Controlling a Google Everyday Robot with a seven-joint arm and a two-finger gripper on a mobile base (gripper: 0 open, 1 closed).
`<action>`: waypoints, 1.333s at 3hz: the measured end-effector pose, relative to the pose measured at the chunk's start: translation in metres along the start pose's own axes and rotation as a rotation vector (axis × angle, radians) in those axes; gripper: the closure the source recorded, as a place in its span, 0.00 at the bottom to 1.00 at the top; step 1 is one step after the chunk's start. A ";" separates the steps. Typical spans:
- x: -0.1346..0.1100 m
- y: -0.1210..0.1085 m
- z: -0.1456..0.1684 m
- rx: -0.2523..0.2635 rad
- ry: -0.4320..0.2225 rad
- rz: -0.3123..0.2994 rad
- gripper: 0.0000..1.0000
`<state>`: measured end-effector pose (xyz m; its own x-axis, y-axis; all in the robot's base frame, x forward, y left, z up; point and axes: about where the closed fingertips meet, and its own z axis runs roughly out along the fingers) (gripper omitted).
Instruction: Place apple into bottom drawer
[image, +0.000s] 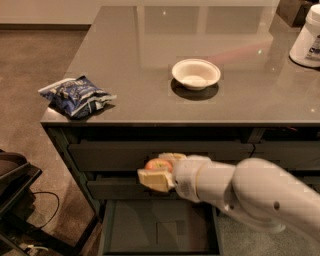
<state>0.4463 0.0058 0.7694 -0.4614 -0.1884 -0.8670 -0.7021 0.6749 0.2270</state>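
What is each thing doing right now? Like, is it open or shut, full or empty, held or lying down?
Claw: shut, holding the apple above the bottom drawer.
Apple: gripped, up in the air.
Bottom drawer: pulled open, nothing seen inside.
Two upper drawers: shut.
Bowl: upright on the counter, looks empty.
Chip bag: lying crumpled near the counter's left corner.
White tub: standing upright.
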 end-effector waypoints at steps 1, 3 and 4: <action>0.051 -0.026 0.006 0.051 -0.046 0.077 1.00; 0.060 -0.034 0.010 0.053 -0.060 0.113 1.00; 0.064 -0.030 0.016 0.060 -0.086 0.138 1.00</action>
<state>0.4468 -0.0150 0.6995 -0.5012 -0.0315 -0.8648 -0.6006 0.7321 0.3214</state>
